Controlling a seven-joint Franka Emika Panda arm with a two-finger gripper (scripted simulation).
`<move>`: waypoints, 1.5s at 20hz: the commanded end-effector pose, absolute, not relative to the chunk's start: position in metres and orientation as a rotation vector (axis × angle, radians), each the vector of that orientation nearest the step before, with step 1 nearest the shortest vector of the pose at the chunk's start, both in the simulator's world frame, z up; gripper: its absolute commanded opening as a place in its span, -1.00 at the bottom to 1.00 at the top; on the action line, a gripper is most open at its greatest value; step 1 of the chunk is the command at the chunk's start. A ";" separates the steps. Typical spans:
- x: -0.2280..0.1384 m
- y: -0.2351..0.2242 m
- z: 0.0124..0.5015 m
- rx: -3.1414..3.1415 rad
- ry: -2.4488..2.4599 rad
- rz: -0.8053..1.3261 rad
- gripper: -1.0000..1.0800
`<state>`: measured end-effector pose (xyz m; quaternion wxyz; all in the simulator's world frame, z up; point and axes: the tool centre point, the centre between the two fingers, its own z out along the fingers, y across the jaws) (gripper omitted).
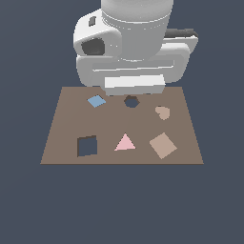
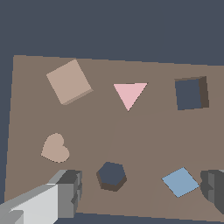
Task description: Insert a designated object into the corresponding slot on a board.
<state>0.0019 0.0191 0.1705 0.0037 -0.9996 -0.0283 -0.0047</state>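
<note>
The claw (image 2: 140,192) hung released above the flat brown rectangular board (image 1: 62,124), whose flat light-tan square tile (image 1: 163,145) lay well apart from the dark square slot (image 1: 87,146).

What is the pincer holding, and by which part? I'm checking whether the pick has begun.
Nothing. The pincer is open and empty above the brown rectangular board; the flat light-tan square tile lies untouched.

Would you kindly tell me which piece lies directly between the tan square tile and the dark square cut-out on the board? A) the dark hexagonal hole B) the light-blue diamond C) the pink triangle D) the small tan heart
C: in the exterior view the pink triangle lies on the board in a row between the dark square cut-out and the tan square tile.
</note>
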 end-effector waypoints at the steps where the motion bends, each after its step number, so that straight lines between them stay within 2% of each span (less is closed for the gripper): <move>1: 0.002 0.019 0.171 -3.133 -0.089 -0.015 0.92; 14: 0.027 0.037 0.143 -3.124 -0.256 -0.012 0.92; 30: 0.087 0.104 0.067 -3.052 -0.737 -0.003 0.92</move>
